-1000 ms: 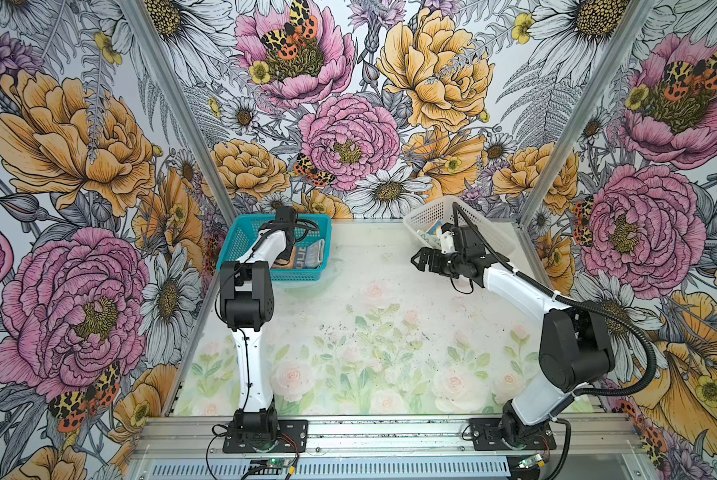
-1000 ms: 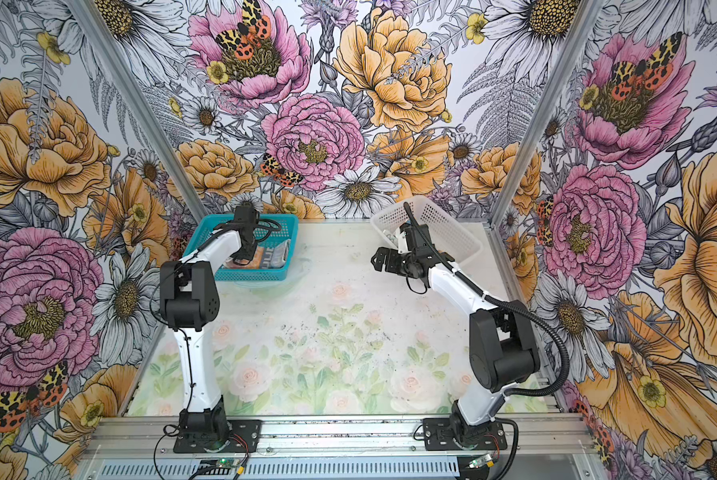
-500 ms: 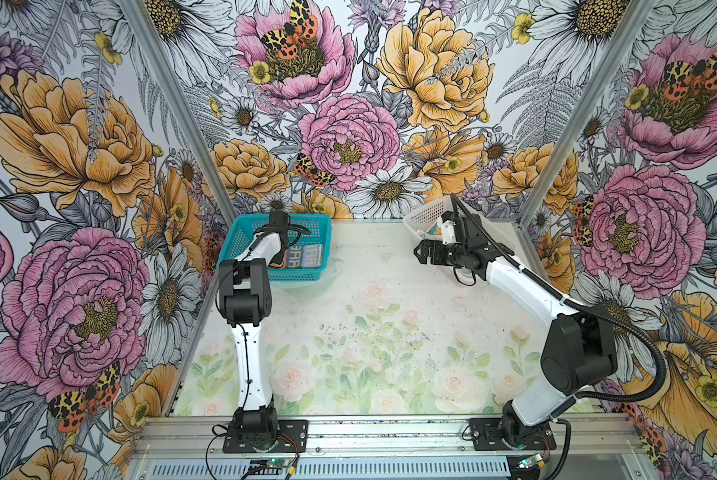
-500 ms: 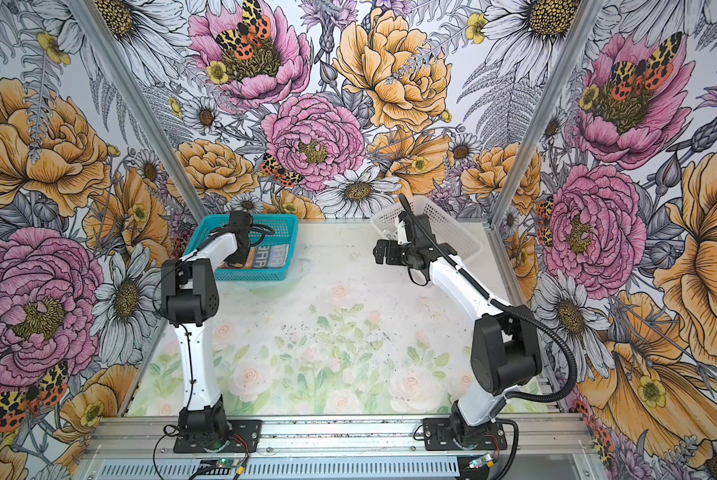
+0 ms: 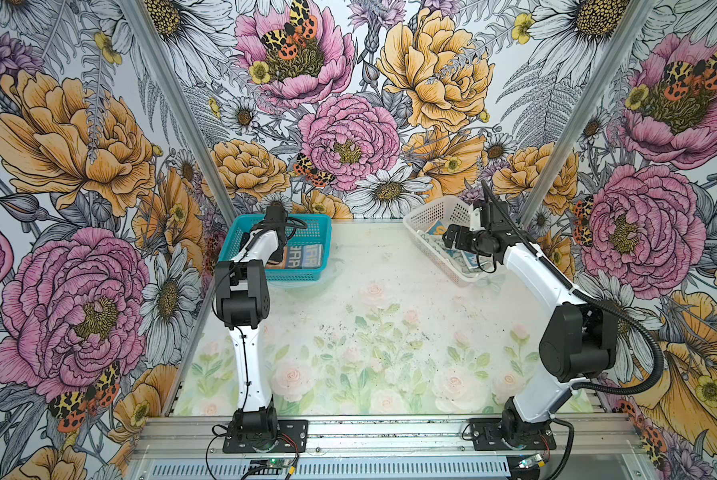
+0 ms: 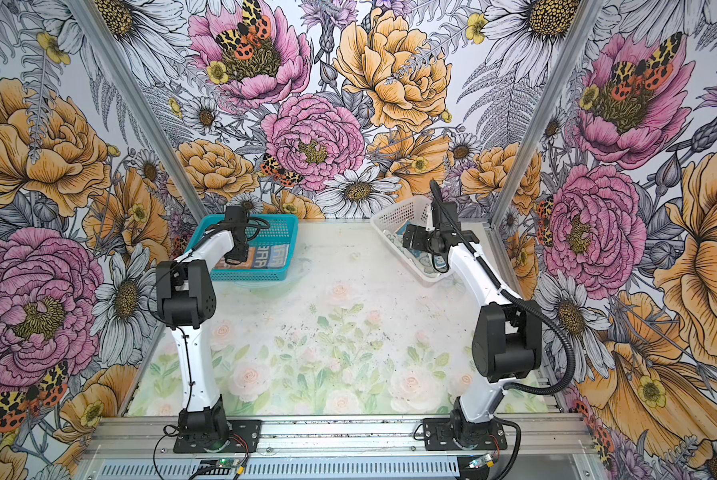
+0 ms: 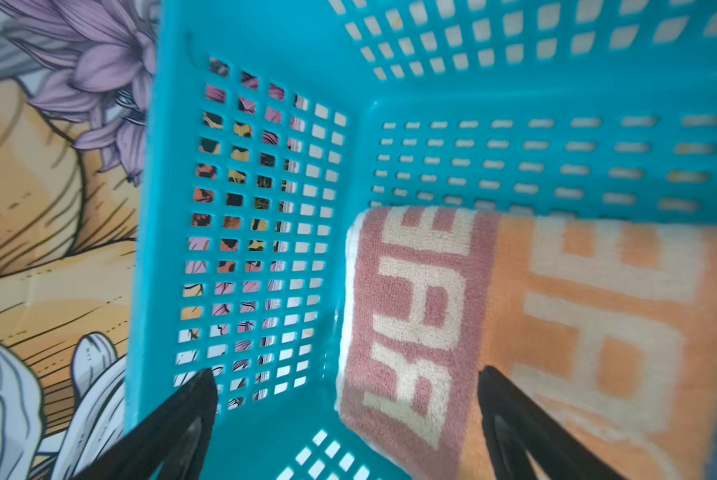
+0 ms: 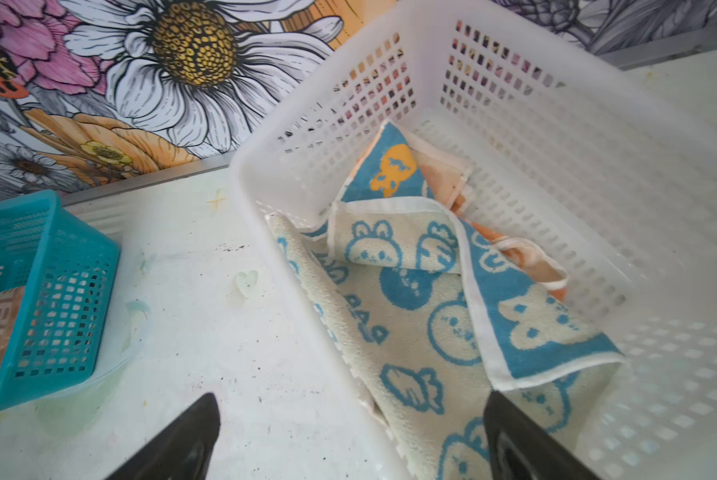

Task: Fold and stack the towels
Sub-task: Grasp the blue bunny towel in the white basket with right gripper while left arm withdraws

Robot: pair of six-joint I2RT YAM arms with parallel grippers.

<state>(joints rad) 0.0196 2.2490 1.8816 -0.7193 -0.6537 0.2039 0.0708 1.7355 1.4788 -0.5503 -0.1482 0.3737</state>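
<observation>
The lettered towel (image 7: 556,332), folded, with orange, pink and cream blocks, lies in the teal basket (image 5: 319,224). My left gripper (image 7: 346,374) hangs open just over its edge and holds nothing. In both top views this towel (image 6: 273,255) shows beside that gripper (image 6: 234,257). The bunny towel (image 8: 410,332) lies crumpled in the white basket (image 8: 597,166), on top of a peach towel (image 8: 444,170) that mostly stays hidden. My right gripper (image 8: 352,399) is open and empty, straddling the white basket's near wall; a top view shows this gripper (image 5: 452,241) too.
The teal basket (image 6: 284,224) stands at the back left against the wall, the white basket (image 5: 435,216) tilted at the back right. The flowered table (image 5: 369,332) stretches between them to the front rail. Patterned walls close three sides.
My left gripper has opened and let go of the lettered towel, which now rests in the teal basket. My right gripper has moved back and right, up to the white basket.
</observation>
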